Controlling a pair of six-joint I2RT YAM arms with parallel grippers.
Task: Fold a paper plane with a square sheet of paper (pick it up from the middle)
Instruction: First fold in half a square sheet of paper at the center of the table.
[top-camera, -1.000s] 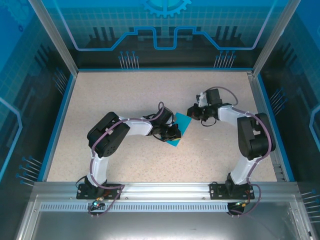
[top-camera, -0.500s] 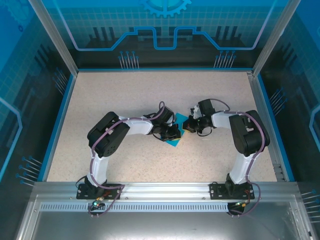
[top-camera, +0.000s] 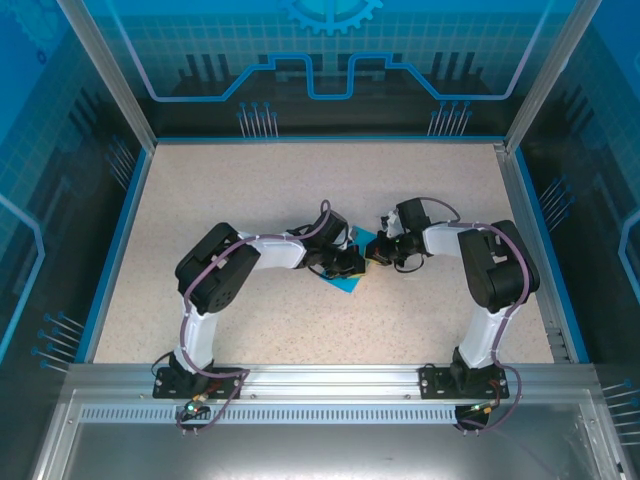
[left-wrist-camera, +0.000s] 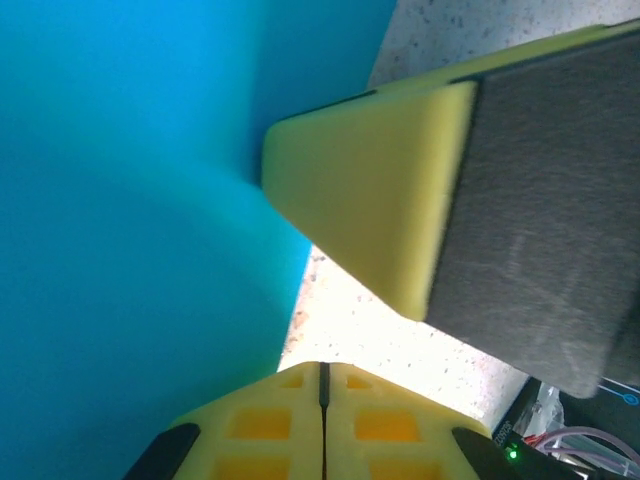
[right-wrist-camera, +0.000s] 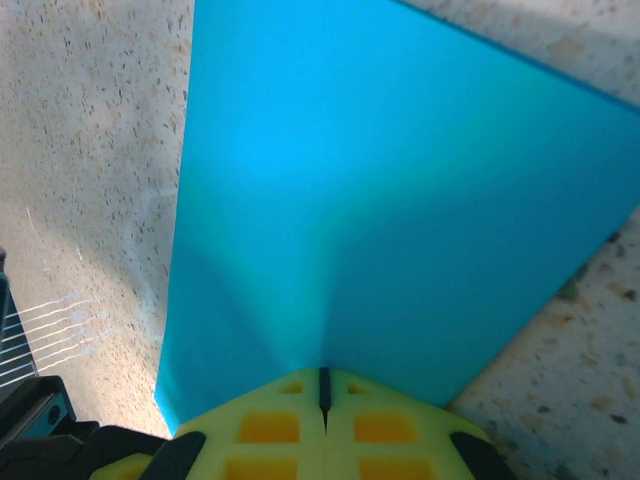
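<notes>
While on speckled table (top-camera: 200, 200), paper (top-camera: 342, 283) partly beneath left gripper (top-camera: 352, 268), right gripper (top-camera: 372, 252).

The top camera looked steeply down over the speckled beige desk (top-camera: 250, 190); both wrist cameras sat close against the same turquoise-blue paper sheet (right-wrist-camera: 380, 200).

Place: a robotics lab test cell, a closed workbench built for machines.
Walls: translucent blue panels (top-camera: 60, 150) printed with circuit lines and a gear, on the left, right and far sides.
Frame: silver aluminium profile posts (top-camera: 105, 75) rising at the far corners.
Work surface: speckled beige tabletop (top-camera: 250, 190) edged by a blue rim (top-camera: 330, 139).
Mounting: slotted aluminium rail (top-camera: 330, 375) along the near edge, with a white-and-black left robot arm (top-camera: 215, 275) and its right twin (top-camera: 495, 270) bolted to it.
</notes>
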